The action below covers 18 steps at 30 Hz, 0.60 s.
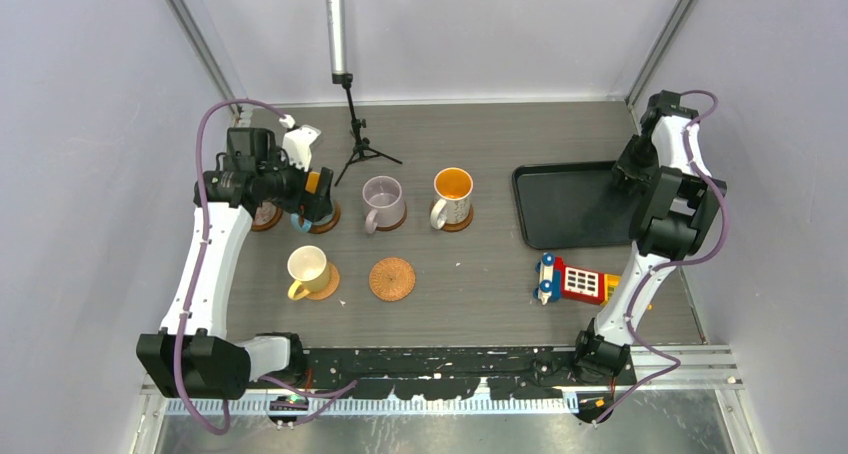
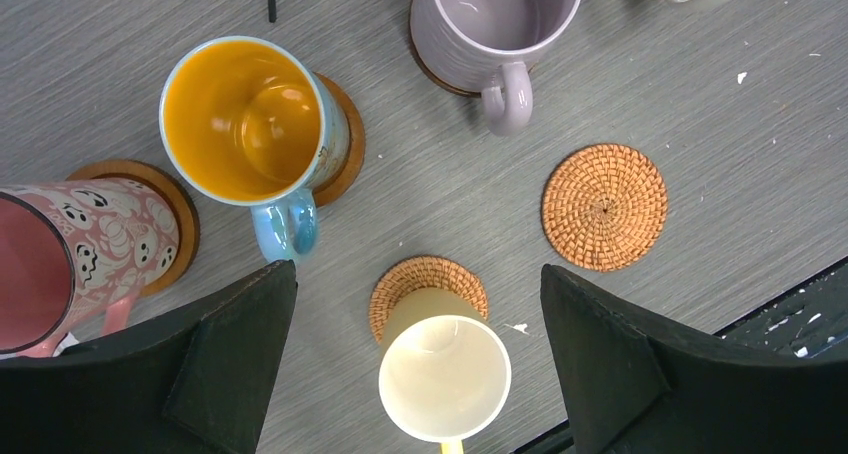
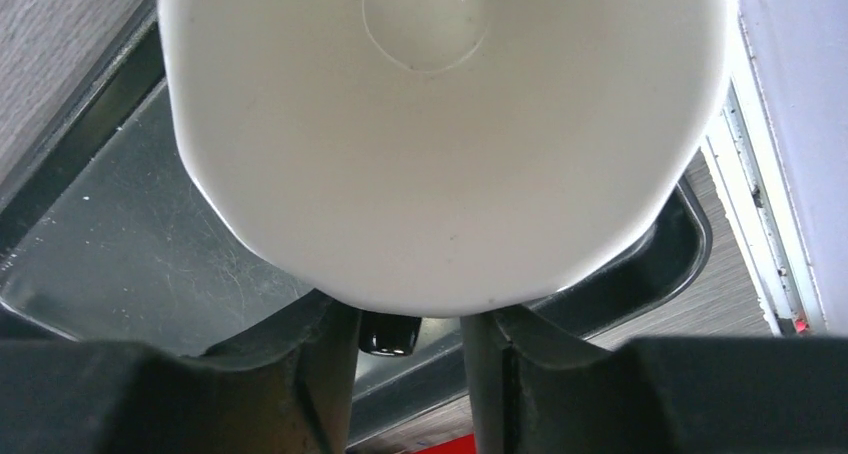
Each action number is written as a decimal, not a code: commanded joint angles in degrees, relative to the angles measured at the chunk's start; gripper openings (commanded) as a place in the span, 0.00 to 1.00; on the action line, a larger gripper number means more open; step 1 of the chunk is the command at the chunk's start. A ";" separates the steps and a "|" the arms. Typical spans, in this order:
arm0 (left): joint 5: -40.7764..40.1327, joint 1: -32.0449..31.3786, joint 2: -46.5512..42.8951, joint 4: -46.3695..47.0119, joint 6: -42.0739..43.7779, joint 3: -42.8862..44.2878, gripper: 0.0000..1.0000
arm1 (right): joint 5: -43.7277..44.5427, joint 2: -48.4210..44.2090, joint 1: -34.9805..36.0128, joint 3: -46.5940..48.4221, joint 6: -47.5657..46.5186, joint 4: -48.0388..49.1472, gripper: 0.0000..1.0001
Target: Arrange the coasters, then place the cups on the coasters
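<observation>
Wrist-view only: cup (image 3: 440, 124), perhaps between jaws

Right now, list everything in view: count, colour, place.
pink mug: one, pink, back row, far left
blue mug: one, blue, orange inside, beside the pink mug
lilac mug: one, pale lilac, back row, middle
white mug: one, white, orange inside, right of the lilac mug
yellow mug: one, yellow, front left
black-handled mug: one, white inside, over the tray
dark coasters: four, dark brown, under the back-row mugs
woven coasters: two, orange-brown, one under the yellow mug, one bare beside it
tray: one, black, right
toy phone: one, red, yellow and blue, before the tray
microphone stand: one, black, back
left end effector: one, black, open above the mugs
right end effector: one, black, astride the black-handled mug's handle
</observation>
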 commanded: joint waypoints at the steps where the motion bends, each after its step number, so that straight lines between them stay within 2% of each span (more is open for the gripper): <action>1: -0.41 -0.28 -1.44 0.51 -0.48 1.33 0.94 | 0.45 -2.26 0.15 1.83 0.29 0.78 0.41; 7: 0.16 -0.49 -0.19 1.35 -1.18 1.91 0.94 | -2.15 -4.46 0.14 0.69 -1.43 -0.05 0.15; 10: 0.40 -0.77 0.69 1.80 -1.59 2.16 0.93 | -7.22 -6.03 0.10 -0.45 -2.76 -0.93 0.01; 18: 0.50 -2.58 1.48 2.60 -3.06 2.83 0.93 | -11.28 -15.72 4.08 -10.06 -3.83 0.31 0.00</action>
